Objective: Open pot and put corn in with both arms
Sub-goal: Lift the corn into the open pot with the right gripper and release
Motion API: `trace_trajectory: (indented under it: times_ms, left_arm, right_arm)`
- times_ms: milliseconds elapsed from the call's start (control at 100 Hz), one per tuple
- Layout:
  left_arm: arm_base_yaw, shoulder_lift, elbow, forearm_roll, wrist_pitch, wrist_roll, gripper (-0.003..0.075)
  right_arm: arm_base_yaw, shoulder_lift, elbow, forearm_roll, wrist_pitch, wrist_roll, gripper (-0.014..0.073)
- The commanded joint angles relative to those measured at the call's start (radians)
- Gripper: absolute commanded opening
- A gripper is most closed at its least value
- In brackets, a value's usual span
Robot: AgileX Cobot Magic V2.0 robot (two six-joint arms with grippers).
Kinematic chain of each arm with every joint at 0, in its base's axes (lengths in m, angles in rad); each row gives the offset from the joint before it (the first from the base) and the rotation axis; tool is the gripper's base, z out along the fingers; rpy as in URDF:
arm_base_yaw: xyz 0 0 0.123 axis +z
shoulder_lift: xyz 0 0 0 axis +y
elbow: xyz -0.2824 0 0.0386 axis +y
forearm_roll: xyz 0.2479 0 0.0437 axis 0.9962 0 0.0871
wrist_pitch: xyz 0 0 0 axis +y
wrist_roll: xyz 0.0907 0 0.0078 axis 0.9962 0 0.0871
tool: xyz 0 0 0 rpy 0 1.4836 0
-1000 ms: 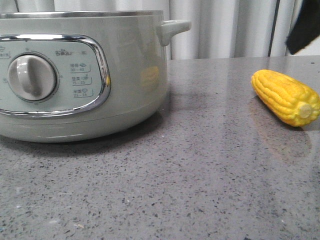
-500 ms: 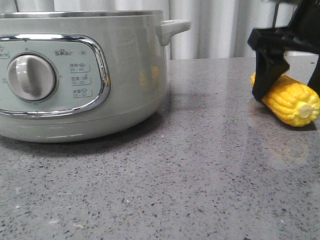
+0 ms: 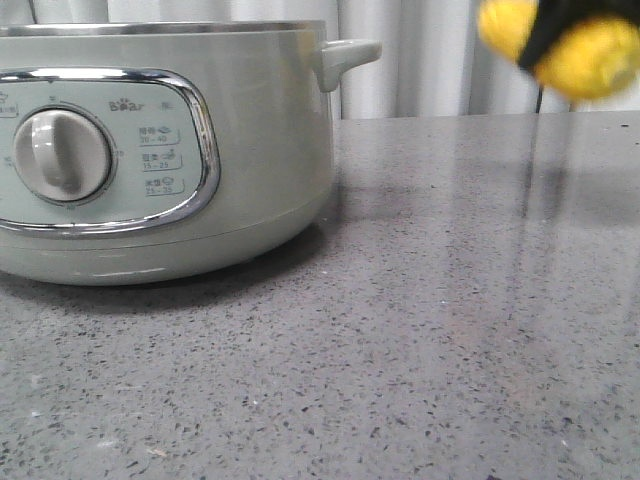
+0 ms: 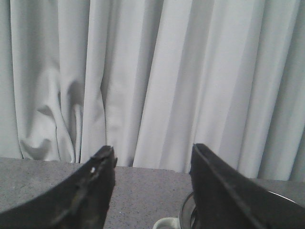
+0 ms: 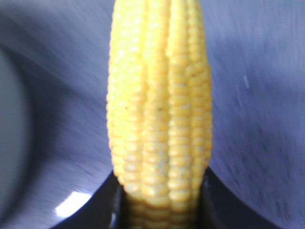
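Observation:
The pale green pot (image 3: 150, 150) stands at the left of the front view, with its knob (image 3: 62, 153), steel rim and side handle (image 3: 345, 55); no lid shows on it. My right gripper (image 3: 548, 30) is shut on the yellow corn (image 3: 590, 55) and holds it high above the table at the upper right, blurred. In the right wrist view the corn (image 5: 159, 105) fills the middle between my black fingers (image 5: 100, 210). My left gripper (image 4: 151, 157) is open and empty, high up facing the curtain; the pot's rim (image 4: 187, 215) and handle (image 4: 167, 223) show just below it.
The grey speckled table (image 3: 420, 330) stretches from the pot to the right. A pale curtain (image 3: 450, 60) hangs behind the table.
My right gripper came down onto the corn lying at the right, shut on it, and has lifted it up off the table to the top of the view.

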Motion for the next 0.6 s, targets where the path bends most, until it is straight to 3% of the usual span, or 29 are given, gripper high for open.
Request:
trace_trajectory:
  times_ms: [0, 200, 330, 470, 590]
  left_arm:
    - [-0.007, 0.011, -0.028, -0.016, -0.066, -0.003, 0.0333]
    - [-0.007, 0.011, -0.028, -0.016, -0.066, -0.003, 0.0333]
    - [-0.007, 0.011, -0.028, -0.016, -0.066, -0.003, 0.0333]
    - [-0.007, 0.011, -0.028, -0.016, -0.066, -0.003, 0.0333]
    - [-0.007, 0.011, -0.028, -0.016, -0.063, -0.003, 0.0333]
  right_arm:
    - [0.038, -0.082, -0.125, 0.047, -0.039, -0.009, -0.0071]
    - [0.243, -0.069, -0.316, 0.049, -0.078, -0.011, -0.0071]
    - [0.389, -0.027, -0.331, 0.049, -0.201, -0.019, -0.0071]
    - [0.479, 0.052, -0.331, 0.043, -0.274, -0.060, -0.0069]
    - [0.498, 0.126, -0.331, 0.043, -0.266, -0.060, 0.0034]
